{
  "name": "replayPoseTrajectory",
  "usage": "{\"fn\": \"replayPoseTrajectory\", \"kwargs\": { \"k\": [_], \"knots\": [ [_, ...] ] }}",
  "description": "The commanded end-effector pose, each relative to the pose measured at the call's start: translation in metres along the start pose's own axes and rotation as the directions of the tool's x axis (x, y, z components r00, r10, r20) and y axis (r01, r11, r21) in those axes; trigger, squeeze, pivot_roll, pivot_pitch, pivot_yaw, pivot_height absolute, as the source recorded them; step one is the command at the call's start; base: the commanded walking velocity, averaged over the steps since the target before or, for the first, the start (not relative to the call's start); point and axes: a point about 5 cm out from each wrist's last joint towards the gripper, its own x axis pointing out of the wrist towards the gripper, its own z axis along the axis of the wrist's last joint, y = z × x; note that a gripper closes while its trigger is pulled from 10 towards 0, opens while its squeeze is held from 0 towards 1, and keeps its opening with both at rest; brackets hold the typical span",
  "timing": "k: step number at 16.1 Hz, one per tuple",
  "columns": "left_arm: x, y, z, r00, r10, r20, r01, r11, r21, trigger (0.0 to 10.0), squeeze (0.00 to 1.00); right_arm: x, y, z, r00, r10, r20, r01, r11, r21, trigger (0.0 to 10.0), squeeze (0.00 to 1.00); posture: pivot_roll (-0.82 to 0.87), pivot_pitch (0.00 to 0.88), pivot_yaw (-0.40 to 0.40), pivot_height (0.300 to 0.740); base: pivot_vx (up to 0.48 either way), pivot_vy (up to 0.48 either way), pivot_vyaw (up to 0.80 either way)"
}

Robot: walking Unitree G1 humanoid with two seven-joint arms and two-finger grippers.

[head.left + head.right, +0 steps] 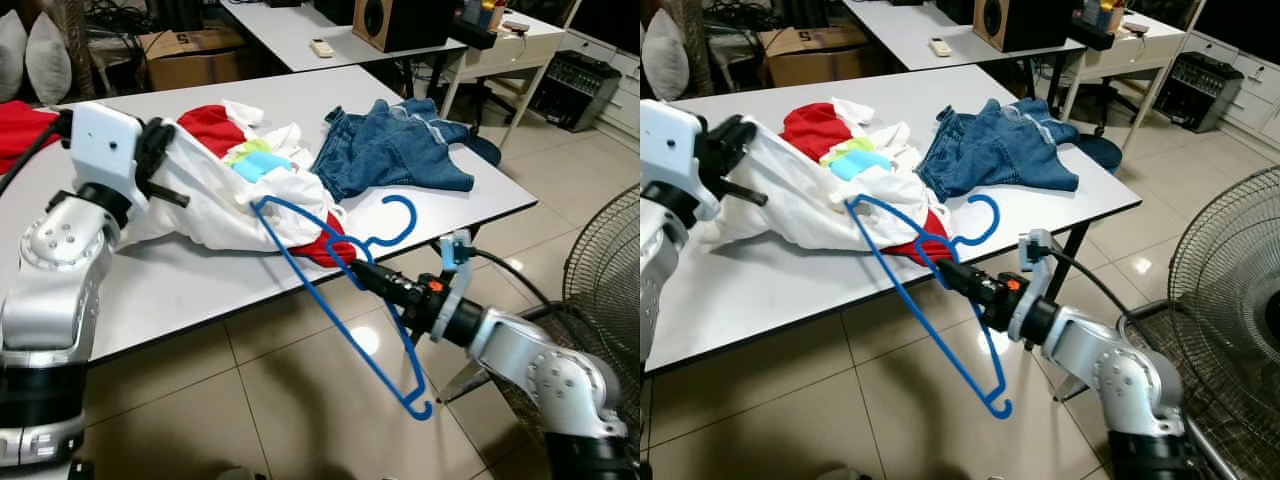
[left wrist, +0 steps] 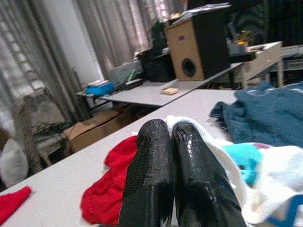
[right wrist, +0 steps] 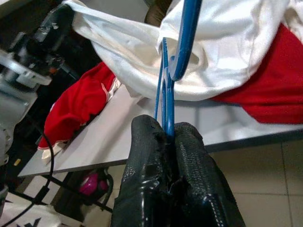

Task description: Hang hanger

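Observation:
A blue plastic hanger (image 1: 325,290) hangs out past the white table's (image 1: 180,280) front edge, its hook (image 1: 400,215) up over the tabletop. My right gripper (image 1: 357,270) is shut on it near the neck, the pads (image 3: 189,151) clamping the blue bar. One hanger arm tip touches a white garment (image 1: 215,200) with red and turquoise parts. My left gripper (image 1: 165,170) is shut on that garment's left end and holds it raised off the table; in the left wrist view the fingers (image 2: 151,161) press together with white cloth beside them.
Blue jeans (image 1: 395,150) lie on the table's right part and a red cloth (image 1: 20,125) at its far left. A standing fan (image 1: 610,270) is close on the right. Behind are another table with a speaker (image 1: 385,20) and a cardboard box (image 1: 190,55).

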Motion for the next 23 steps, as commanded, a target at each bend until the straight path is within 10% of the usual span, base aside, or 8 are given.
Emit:
{"fn": "replayPoseTrajectory", "kwargs": {
  "k": [1,8,15,23],
  "knots": [
    [-0.002,-0.002,0.008,0.999,-0.009,0.05,0.008,1.0,0.016,0.0,0.0,0.001,-0.001,0.003,1.0,0.0,0.002,0.0,1.0,0.01,0.0,0.0,-0.09,0.0,-0.028,0.74,0.0,0.0,0.0],
    [-0.011,-0.007,0.026,0.976,-0.075,0.207,0.08,0.997,-0.019,0.0,0.0,0.003,-0.011,-0.008,1.0,-0.025,-0.007,0.026,0.995,0.096,0.0,0.0,-0.07,0.0,-0.037,0.74,0.0,0.0,0.0],
    [-0.024,-0.017,0.013,0.954,-0.242,0.18,0.234,0.97,0.065,0.0,0.0,0.0,-0.018,0.001,0.988,-0.072,0.135,0.037,0.969,0.243,0.0,0.0,-0.08,0.0,-0.034,0.74,0.0,0.0,0.0],
    [-0.011,-0.061,0.011,0.914,-0.378,0.147,0.367,0.925,0.095,0.0,0.0,0.015,-0.012,-0.013,0.998,-0.064,0.013,0.057,0.957,0.285,0.0,0.0,-0.09,0.0,-0.026,0.74,0.0,0.0,0.0]
  ]
}}
